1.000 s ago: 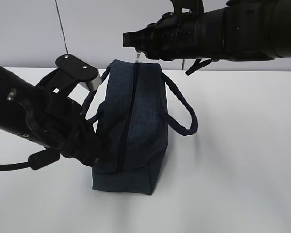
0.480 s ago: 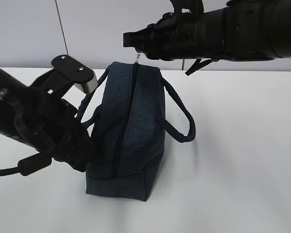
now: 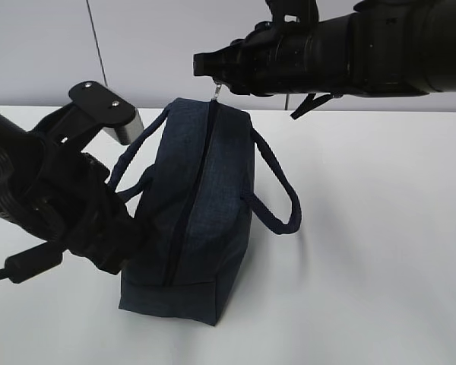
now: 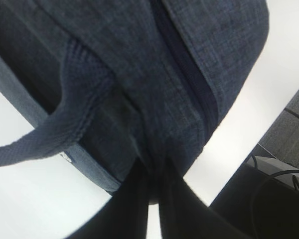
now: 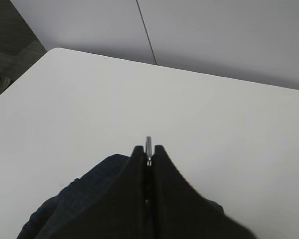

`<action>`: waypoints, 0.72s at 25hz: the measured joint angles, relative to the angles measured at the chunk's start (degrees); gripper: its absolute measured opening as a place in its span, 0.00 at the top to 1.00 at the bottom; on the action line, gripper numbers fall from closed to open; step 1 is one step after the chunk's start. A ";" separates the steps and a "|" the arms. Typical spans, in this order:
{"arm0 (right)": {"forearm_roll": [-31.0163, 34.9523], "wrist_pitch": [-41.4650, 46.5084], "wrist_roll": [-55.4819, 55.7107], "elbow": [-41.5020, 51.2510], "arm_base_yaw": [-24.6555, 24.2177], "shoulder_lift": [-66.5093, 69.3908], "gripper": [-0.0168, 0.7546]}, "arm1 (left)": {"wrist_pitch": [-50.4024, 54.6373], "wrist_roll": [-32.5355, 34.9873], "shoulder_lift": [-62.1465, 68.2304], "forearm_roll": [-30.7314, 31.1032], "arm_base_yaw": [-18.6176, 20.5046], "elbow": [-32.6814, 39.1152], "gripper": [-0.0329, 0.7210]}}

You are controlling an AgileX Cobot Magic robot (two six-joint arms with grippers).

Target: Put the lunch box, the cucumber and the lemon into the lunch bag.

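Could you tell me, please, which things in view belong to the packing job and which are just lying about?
Part of the job:
- boxy dark navy fabric lunch bag
- its silver ring zipper pull, pinched by the right claw

Lying about:
- nothing besides the white table

The left gripper (image 4: 154, 191) sits at the lower left of the frame, jaws pinched together. The right gripper (image 3: 201, 63) reaches in horizontally from the upper right, jaws clamped tight.
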 joint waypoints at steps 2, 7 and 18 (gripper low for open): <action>0.00 0.00 0.00 0.00 0.00 0.00 0.98 | 0.25 0.00 -0.05 0.13 0.00 0.00 0.96; 0.00 0.00 0.00 0.00 0.00 0.00 0.98 | 0.03 0.00 -0.18 0.24 0.00 0.00 0.96; 0.00 0.09 -0.12 0.00 -0.14 0.00 0.98 | 0.97 -1.12 -0.18 0.24 -0.09 0.21 0.81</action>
